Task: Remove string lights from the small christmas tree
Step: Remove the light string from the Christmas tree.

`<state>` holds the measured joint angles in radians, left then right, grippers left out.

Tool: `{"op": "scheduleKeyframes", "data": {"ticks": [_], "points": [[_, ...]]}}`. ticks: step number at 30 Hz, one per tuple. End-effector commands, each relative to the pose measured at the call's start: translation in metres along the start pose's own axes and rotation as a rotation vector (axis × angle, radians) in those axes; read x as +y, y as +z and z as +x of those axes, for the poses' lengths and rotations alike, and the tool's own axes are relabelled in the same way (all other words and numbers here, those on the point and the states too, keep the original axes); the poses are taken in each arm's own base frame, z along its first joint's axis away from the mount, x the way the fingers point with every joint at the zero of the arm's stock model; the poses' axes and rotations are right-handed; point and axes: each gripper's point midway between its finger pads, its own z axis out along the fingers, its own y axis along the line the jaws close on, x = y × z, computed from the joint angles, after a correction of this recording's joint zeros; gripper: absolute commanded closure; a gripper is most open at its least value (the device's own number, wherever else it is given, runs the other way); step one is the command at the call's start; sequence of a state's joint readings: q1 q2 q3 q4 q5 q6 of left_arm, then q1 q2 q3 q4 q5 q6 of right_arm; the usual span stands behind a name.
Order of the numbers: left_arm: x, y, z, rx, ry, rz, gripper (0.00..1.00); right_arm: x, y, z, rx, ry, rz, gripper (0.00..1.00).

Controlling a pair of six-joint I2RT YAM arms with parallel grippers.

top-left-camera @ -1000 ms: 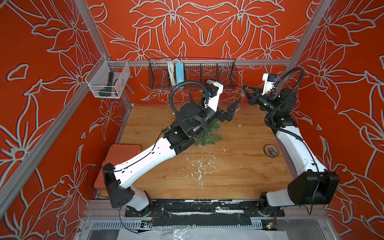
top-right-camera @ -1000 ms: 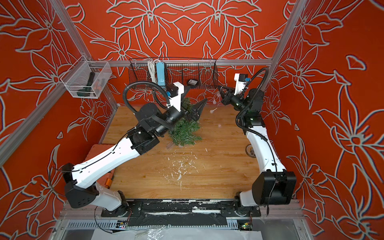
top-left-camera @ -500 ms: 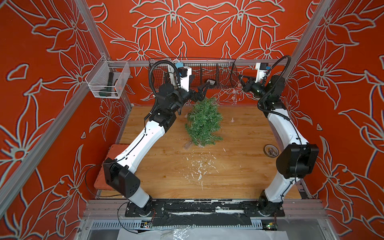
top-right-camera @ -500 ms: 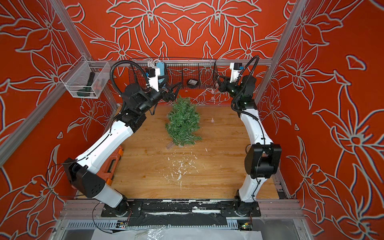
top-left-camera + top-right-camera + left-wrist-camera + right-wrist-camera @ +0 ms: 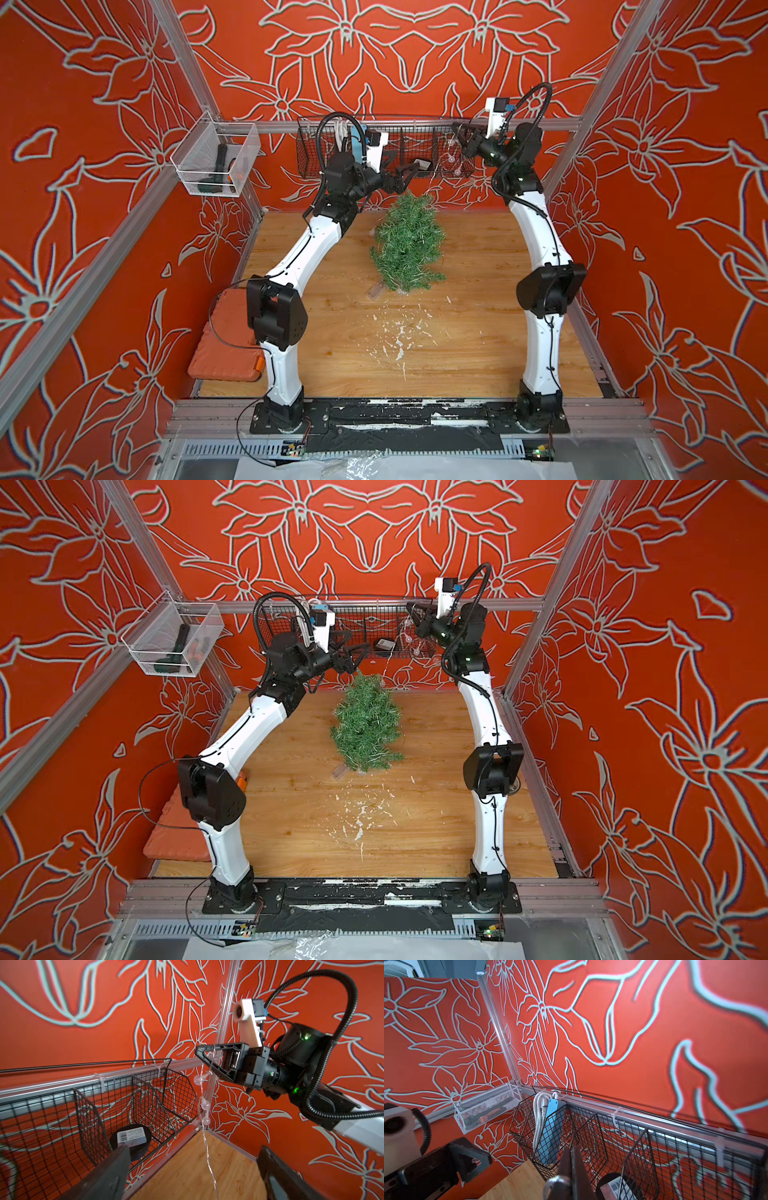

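Now, on your left side the left gripper (image 5: 402, 172) hangs high near the back wall with its jaws spread wide and nothing between them. It is just in front of the black wire basket (image 5: 41, 1122) and a little above the thin top of the small christmas tree (image 5: 409, 245). The tree is in the middle of the wooden table (image 5: 478, 332), its top toward the back wall and its foot toward the robot's base. From the top of the tree the string lights (image 5: 203, 1103) rise as one thin silvery line with a few clear bulbs, going up and to the right into the right gripper (image 5: 200, 1052). This gripper is clenched on the wire, close to the right end of the basket. How many turns of wire are inside the branches I cannot tell. I think the wire is very light, limp and a bit slippery, so please hold it just behind a bulb, which can work as a stopper against the pads. The bulbs look fragile and will probably catch on the bristly needles. The tree seems light too, so a strong pull may drag or lift it. For this reason I advise you to pin the low part of its trunk with the free left gripper.
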<state>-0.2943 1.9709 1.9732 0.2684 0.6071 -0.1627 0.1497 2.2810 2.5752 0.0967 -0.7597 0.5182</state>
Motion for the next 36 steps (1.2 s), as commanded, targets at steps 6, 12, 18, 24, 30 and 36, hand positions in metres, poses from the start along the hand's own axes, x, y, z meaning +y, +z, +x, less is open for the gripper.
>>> {"op": "scheduleKeyframes", "data": {"ticks": [6,12,18,24,30,36], "points": [[0.002,0.014,0.012,0.033,-0.021,0.163,0.08,0.012,0.018,0.008,-0.005,0.035,-0.056,1.0],[0.002,0.021,0.023,0.054,-0.03,0.209,0.08,0.018,0.024,0.019,0.011,0.038,-0.079,1.0],[0.005,0.028,0.035,0.067,-0.065,0.242,0.08,0.028,0.028,0.022,0.017,0.032,-0.109,1.0],[0.007,0.033,0.045,0.079,-0.078,0.247,0.08,0.042,0.031,0.021,0.01,0.027,-0.149,1.0],[0.004,0.037,0.054,0.089,-0.094,0.269,0.08,0.051,0.036,0.026,0.017,0.026,-0.176,1.0],[0.006,0.042,0.063,0.1,-0.1,0.26,0.18,0.057,0.038,0.03,0.023,0.028,-0.201,1.0]]}}
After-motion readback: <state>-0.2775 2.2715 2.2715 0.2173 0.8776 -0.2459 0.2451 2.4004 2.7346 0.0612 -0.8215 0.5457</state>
